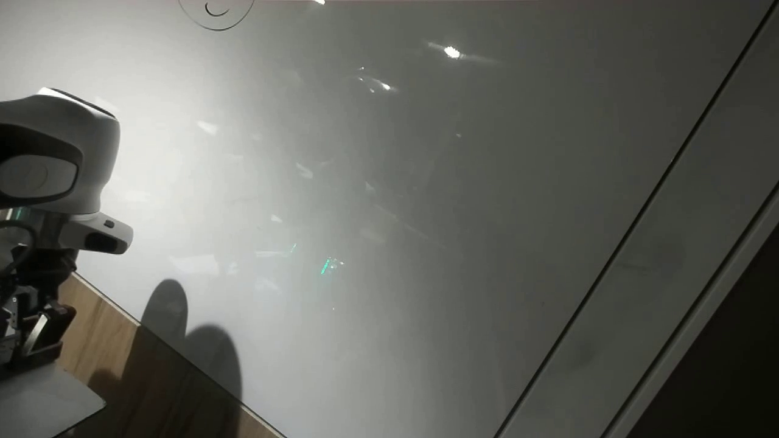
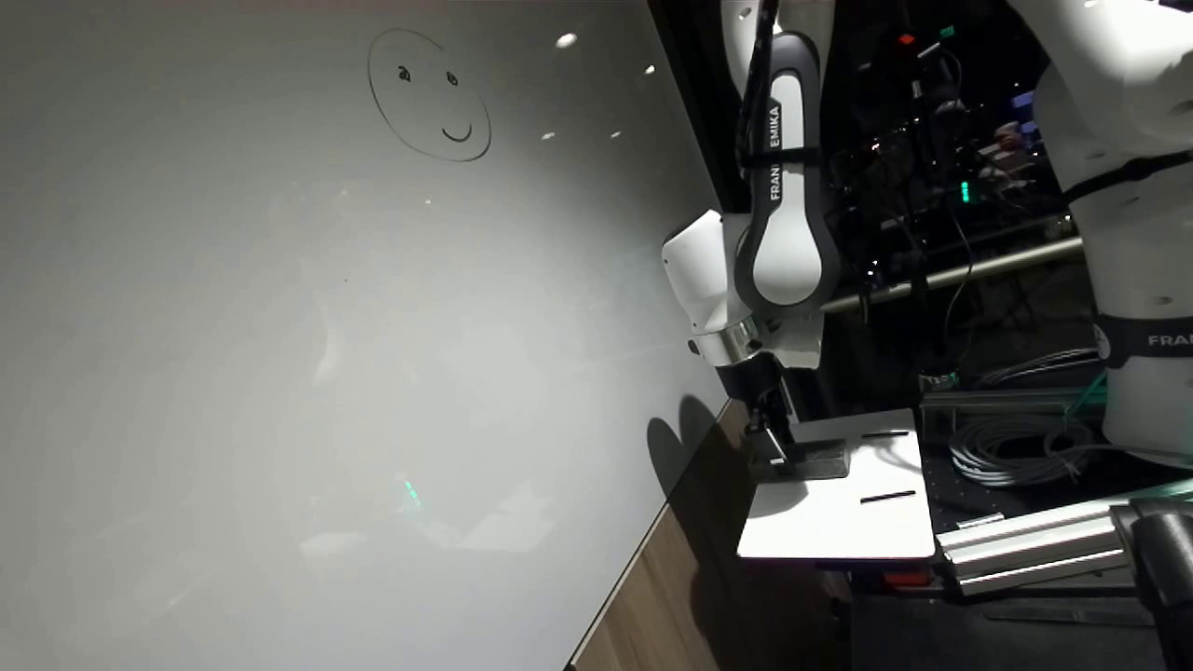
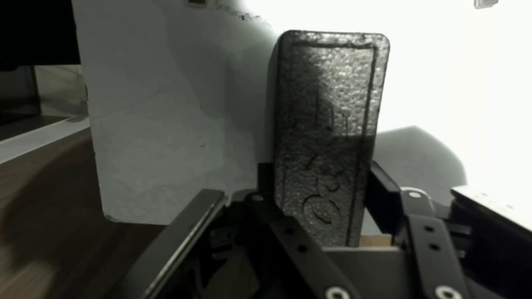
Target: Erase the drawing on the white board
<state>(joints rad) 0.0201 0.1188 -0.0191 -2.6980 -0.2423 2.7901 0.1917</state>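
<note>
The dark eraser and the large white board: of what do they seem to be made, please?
The dark eraser: probably moulded plastic or dense foam; its pebbled top gives a dull sheen. The large white board: perhaps glass or coated metal; its smooth, glossy face mirrors bright spots of light.

Can count one whiteboard (image 2: 373, 345) and one drawn face (image 2: 429, 97), with two eyes (image 2: 404, 74) and one mouth (image 2: 458, 137). Can count also one eraser (image 3: 326, 137), two robot arms (image 2: 786, 186), one desk (image 2: 839, 518) with two dark strips (image 2: 887, 498), and one coil of cable (image 2: 975, 468).
</note>
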